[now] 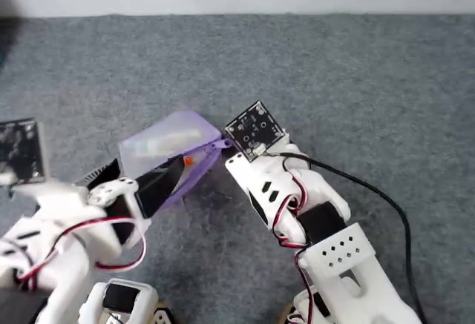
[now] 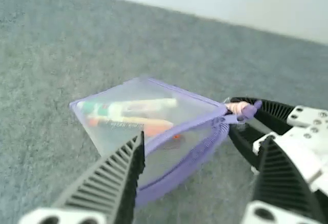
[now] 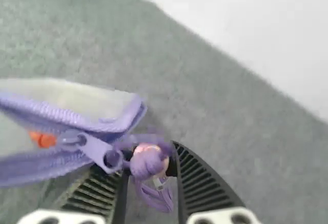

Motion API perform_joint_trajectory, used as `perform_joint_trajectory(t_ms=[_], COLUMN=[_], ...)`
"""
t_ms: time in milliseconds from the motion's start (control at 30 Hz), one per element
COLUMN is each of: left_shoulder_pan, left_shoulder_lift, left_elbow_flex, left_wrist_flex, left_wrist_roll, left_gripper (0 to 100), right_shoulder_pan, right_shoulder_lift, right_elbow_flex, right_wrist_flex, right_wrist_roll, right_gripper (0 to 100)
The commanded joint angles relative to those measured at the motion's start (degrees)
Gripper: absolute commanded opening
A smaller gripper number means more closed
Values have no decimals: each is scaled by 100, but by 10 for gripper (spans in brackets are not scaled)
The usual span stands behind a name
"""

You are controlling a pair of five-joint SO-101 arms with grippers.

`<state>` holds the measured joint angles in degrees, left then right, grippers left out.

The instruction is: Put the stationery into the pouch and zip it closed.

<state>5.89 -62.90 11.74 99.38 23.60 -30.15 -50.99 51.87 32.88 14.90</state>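
The translucent purple pouch point(image 1: 169, 146) is held up above the table with pens point(image 2: 128, 112) and an orange item point(image 3: 43, 140) inside. Behind the slider point(image 3: 82, 143), the two zipper tapes stand apart. My right gripper point(image 1: 223, 150) is at the pouch's right end, shut on the purple zipper pull point(image 3: 148, 162), which sits between its black fingers point(image 3: 202, 183). My left gripper point(image 1: 165, 182) is at the pouch's near edge. In the left wrist view the left gripper point(image 2: 201, 143) is open wide. The pouch's edge point(image 2: 169, 180) lies between its fingers, and one finger point(image 2: 123, 170) lies against the pouch.
Grey carpet-like cloth point(image 1: 349, 72) covers the table, with a white wall along the far edge. A black cable point(image 1: 386, 205) runs along the right arm. Free room lies beyond and to the right of the pouch.
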Motion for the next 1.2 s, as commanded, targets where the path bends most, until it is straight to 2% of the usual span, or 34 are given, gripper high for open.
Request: perform_joint_trajectory(t_ms=[0, 100, 267, 467, 733, 867, 1167], left_shoulder_pan=[26, -325, -976, -1011, -1011, -1011, -1020], left_shoulder_lift=[-158, -167, -167, -176, -176, -167, -167], left_elbow_flex=[-40, 154, 180, 180, 180, 418, 1657], left_wrist_flex=[114, 105, 105, 114, 123, 123, -35], left_wrist_roll=[-62, -53, -79, -79, -88, -448, -545], left_gripper=[334, 334, 334, 334, 334, 334, 334], right_shoulder_pan=[31, 31, 101, 48, -242, -356, -233], right_shoulder_lift=[-145, -136, -136, -145, -136, -145, -198], right_elbow_flex=[-721, -914, -993, -1178, -1793, -1890, -1881], right_wrist_flex=[-171, -189, -892, -1165, -611, -418, 1323], right_wrist_roll=[70, 431, 756, 1081, 1451, 1503, 1758], right_gripper=[8, 8, 8, 8, 8, 8, 8])
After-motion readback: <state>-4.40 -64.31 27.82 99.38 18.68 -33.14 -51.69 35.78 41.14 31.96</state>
